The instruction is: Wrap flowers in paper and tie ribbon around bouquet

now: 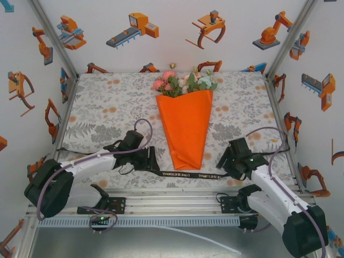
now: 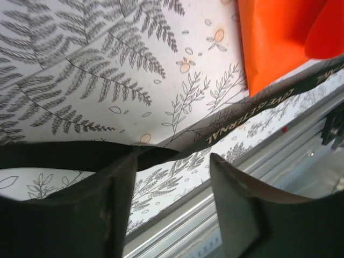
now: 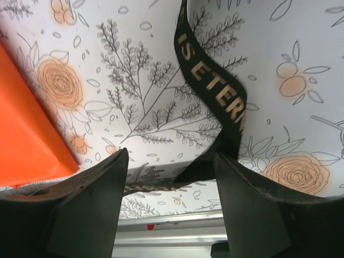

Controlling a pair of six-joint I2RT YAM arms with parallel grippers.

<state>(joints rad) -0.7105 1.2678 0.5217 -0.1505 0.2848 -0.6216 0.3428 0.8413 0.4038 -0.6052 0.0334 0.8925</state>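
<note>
Along the near table edge, ribbon left-to-right; left claw and right claw both spread.

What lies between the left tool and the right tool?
The black ribbon, stretched beside the narrow end of the orange paper cone; top view shows it.

Robot test booth, robot-print walls, aluminium frame

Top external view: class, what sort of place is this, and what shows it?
Probably a robot lab test booth: white walls printed with orange robot drawings, silver aluminium frame rails, and a white-and-black left arm and right arm mounted on them.
</note>
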